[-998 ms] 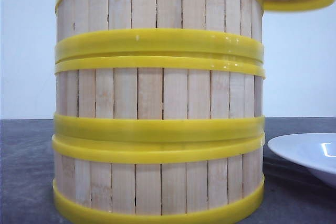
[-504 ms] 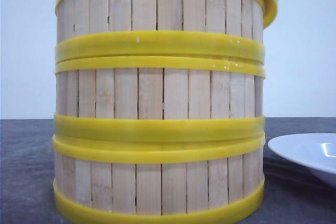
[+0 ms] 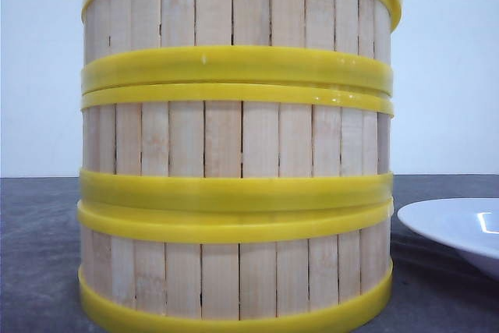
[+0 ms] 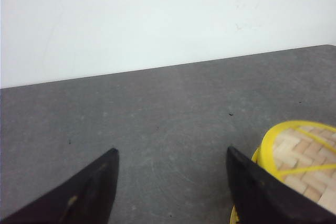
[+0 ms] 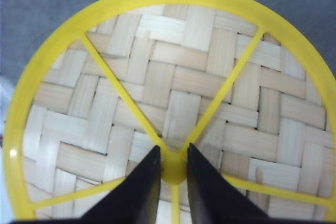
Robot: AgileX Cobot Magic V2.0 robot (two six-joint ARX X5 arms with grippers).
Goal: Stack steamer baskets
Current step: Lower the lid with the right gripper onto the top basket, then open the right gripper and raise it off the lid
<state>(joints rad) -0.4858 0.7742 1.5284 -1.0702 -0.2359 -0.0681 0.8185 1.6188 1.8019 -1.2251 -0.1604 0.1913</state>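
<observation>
Steamer baskets (image 3: 234,146): stacked upright, axis vertical | right hand (image 5: 172,169) clamped on lid (image 5: 173,93) knob | left hand (image 4: 170,182) apart

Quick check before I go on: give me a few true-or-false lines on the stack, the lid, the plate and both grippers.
1. Three baskets stand stacked in one column. True.
2. The right gripper is closed on the lid's centre knob. True.
3. The left gripper holds a basket. False: its fingers are apart over bare table, nothing between them.
4. The plate sits on top of the stack. False: it rests on the table to the stack's right.
5. The lid's top is solid plastic. False: it is woven bamboo under yellow spokes.
</observation>
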